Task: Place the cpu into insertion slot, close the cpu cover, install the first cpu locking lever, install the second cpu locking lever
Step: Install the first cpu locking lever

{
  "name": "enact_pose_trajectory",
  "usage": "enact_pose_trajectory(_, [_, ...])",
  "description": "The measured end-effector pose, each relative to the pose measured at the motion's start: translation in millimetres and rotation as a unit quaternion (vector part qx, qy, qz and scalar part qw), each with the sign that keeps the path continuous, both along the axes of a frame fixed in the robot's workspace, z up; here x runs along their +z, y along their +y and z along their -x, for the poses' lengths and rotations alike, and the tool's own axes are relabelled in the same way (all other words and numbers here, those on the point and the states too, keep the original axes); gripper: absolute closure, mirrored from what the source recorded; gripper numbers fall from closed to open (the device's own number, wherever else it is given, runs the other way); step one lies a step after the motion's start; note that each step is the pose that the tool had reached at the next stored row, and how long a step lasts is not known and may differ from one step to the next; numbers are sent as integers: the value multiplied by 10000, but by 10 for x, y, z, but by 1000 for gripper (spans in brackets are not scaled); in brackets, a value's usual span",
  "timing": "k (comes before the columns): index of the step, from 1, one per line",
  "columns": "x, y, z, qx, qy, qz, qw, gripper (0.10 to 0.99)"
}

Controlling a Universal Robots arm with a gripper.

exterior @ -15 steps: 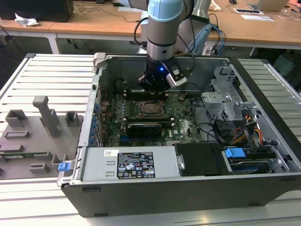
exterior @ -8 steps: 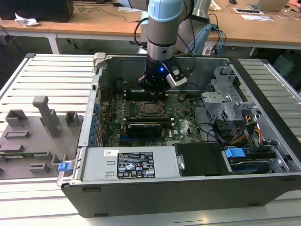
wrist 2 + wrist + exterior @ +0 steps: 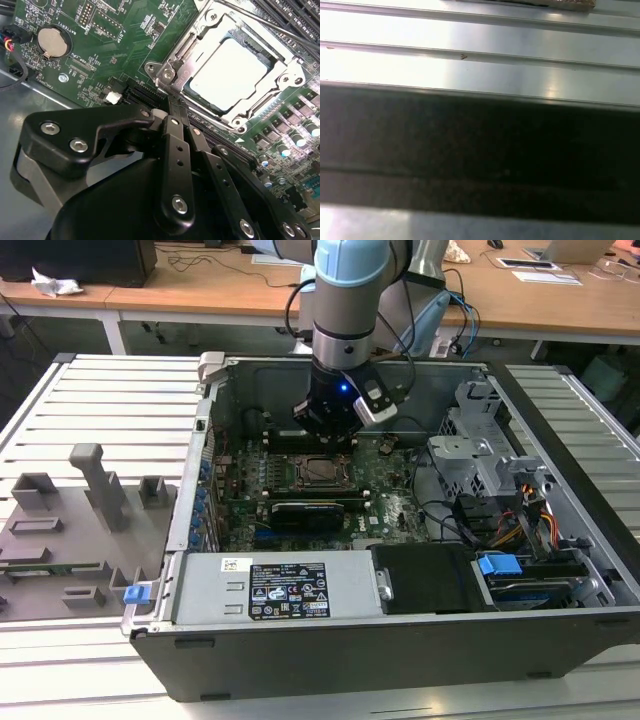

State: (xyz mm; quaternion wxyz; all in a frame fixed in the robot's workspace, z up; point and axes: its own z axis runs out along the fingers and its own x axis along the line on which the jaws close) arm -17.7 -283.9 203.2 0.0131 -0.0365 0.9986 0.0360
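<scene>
**CPU seated in the socket, cover down, gripper at its corner**

Across the exterior view from its left, you first see a grey fixture block (image 3: 70,530) on the ribbed tabletop (image 3: 110,400), then the open computer case (image 3: 400,640) with the green motherboard (image 3: 390,495) lying flat inside. The arm (image 3: 345,310) comes down over the board, and the gripper (image 3: 325,430) hangs just above the far edge of the insertion slot (image 3: 318,472).

The second wrist view gives you the detail the exterior view cannot. The cpu (image 3: 229,74) lies flat in the insertion slot, a pale silver rectangle, somewhat longer one way than the other, its edges set diagonally in that picture and parallel to the socket's sides. The cpu cover (image 3: 197,37), a bright metal frame with a cut-out centre, lies down around the chip and overlaps its edges. A thin locking lever (image 3: 260,20) runs straight along one side of the frame. The gripper's black fingers (image 3: 175,135) are pressed together, pinching nothing, their tips right at the socket's nearest corner. A coin cell battery (image 3: 52,42) sits well apart on the board.

The first wrist view shows you ribbed metal (image 3: 480,65) and a dark band (image 3: 480,150).
</scene>
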Motion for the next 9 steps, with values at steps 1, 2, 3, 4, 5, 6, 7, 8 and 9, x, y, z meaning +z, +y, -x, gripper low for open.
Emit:
enact_pose_trajectory(1, [-3, 0, 0, 0, 0, 0, 10000, 980])
enact_pose_trajectory(2, [-13, 5, -2, 0, -5, -16, 10000, 980])
enact_pose_trajectory(3, [-15, 3, -2, 0, -4, -8, 10000, 980])
enact_pose_trajectory(4, [-16, 2, -1, 0, -3, -4, 10000, 980])
enact_pose_trajectory(5, [-15, 0, 0, 0, 0, -1, 10000, 980])
enact_pose_trajectory(6, [-16, 0, 0, 0, 0, -1, 10000, 980])
enact_pose_trajectory(7, [-13, 0, -1, 0, 0, -1, 10000, 980])
enact_pose_trajectory(8, [-8, 0, -1, 0, -1, -1, 10000, 980])
enact_pose_trajectory(9, [-1, 0, -1, 0, -2, -2, 10000, 980])
